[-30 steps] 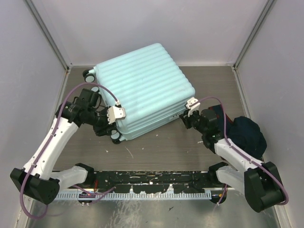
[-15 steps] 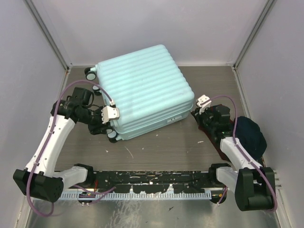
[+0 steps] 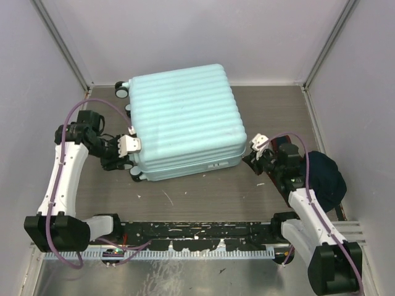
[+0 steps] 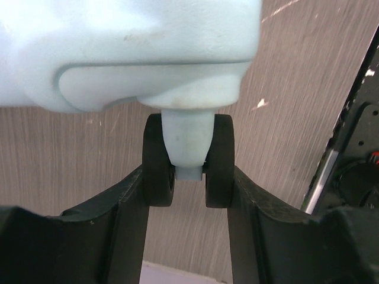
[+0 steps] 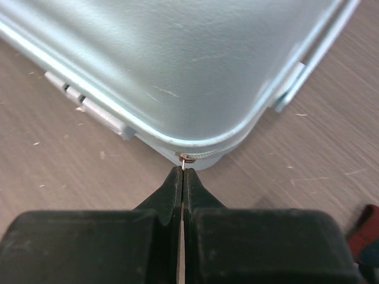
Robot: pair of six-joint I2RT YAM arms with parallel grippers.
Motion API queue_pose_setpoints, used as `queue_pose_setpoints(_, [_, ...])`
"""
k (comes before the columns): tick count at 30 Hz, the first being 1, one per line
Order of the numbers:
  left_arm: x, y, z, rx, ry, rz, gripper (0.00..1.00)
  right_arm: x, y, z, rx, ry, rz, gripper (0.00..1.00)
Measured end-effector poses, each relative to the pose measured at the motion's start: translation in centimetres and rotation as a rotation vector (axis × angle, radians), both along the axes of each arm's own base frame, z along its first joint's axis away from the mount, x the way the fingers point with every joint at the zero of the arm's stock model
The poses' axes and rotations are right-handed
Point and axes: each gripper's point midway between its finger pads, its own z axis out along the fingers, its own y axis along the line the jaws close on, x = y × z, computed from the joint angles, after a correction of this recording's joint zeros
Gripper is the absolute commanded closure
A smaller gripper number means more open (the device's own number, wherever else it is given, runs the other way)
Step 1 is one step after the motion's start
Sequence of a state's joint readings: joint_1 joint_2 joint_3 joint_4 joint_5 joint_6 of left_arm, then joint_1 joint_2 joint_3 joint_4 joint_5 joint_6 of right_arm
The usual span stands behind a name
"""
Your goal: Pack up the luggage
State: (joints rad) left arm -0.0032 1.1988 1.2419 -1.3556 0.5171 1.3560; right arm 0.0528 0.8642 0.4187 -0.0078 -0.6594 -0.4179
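The luggage [image 3: 182,117], a pale mint-blue ribbed hard-shell suitcase, lies closed and flat in the middle of the table. My left gripper [image 3: 128,163] is at its near left corner, the fingers clamped on the outer sides of a dark twin wheel [image 4: 159,160]. In the left wrist view the left gripper [image 4: 188,177] holds that wheel under the shell [image 4: 130,53]. My right gripper [image 3: 247,159] is at the near right corner. In the right wrist view the right gripper [image 5: 182,168] is shut on the small metal zipper pull [image 5: 185,158] at the rounded corner of the luggage [image 5: 177,71].
A dark navy bundle of cloth [image 3: 324,176] lies at the right wall behind my right arm. A red item [image 5: 367,225] shows at the right wrist view's edge. Walls enclose the table on three sides. A black rail [image 3: 197,237] runs along the near edge.
The luggage has turned from a diagonal pose to nearly square with the table. My left gripper moved left with the wheel. My right gripper stayed shut and shifted right and nearer, still at the corner.
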Motion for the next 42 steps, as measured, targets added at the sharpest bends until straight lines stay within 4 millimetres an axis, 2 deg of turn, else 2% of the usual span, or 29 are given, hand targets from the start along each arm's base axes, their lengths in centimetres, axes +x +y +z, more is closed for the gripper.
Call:
queue_pose_setpoints(4, [0.6,2.3,-0.4,0.048,0.052,0.026,1.0,-1.6,1.5,-0.4,0.001,0.034,0.031,0.99])
queue_pose_setpoints(9, [0.2,3.9,-1.3,0.12,0.101,-0.007,1.0,-0.9,0.4,-0.5,0.0,0.047,0.026,0.99])
queue_pose_setpoints(12, [0.1,4.8,-2.2,0.166,0.129,-0.021,1.0,0.4,-1.4,0.3,0.02,0.054,0.024,0.99])
queue_pose_setpoints(18, [0.7,6.4,-4.1,0.243,0.178,-0.038,1.0,2.4,-2.6,0.4,0.036,0.074,0.05,0.99])
queue_pose_setpoints(25, [1.1,6.7,-4.5,0.256,0.189,-0.036,1.0,6.0,-1.7,0.9,0.038,0.044,0.112,0.99])
queue_pose_setpoints(28, [1.6,6.7,-4.4,0.248,0.191,-0.022,0.99,6.7,-1.1,0.9,0.021,0.022,0.158,0.99])
queue_pose_setpoints(29, [1.9,6.6,-4.2,0.239,0.189,-0.007,0.95,6.9,-0.9,0.9,0.013,0.011,0.175,0.99])
queue_pose_setpoints(31, [2.8,6.5,-3.4,0.207,0.178,0.04,0.81,7.4,-0.8,0.9,0.003,-0.005,0.202,0.99])
queue_pose_setpoints(32, [3.4,6.5,-2.9,0.188,0.167,0.069,0.71,7.7,-0.7,0.8,-0.004,-0.013,0.219,0.99])
queue_pose_setpoints(34, [4.6,6.5,-1.7,0.137,0.147,0.132,0.44,7.8,-0.5,0.8,-0.008,-0.019,0.231,0.99])
queue_pose_setpoints(35, [5.2,6.4,-0.9,0.103,0.141,0.167,0.34,7.9,-0.4,0.8,-0.013,-0.024,0.241,0.99])
queue_pose_setpoints(39, [6.9,5.9,1.9,-0.016,0.101,0.259,0.15,7.9,0.0,0.8,-0.026,-0.037,0.259,0.99])
queue_pose_setpoints(42, [6.8,5.0,3.4,-0.117,0.108,0.356,0.09,8.0,0.2,0.8,-0.038,-0.047,0.26,0.99])
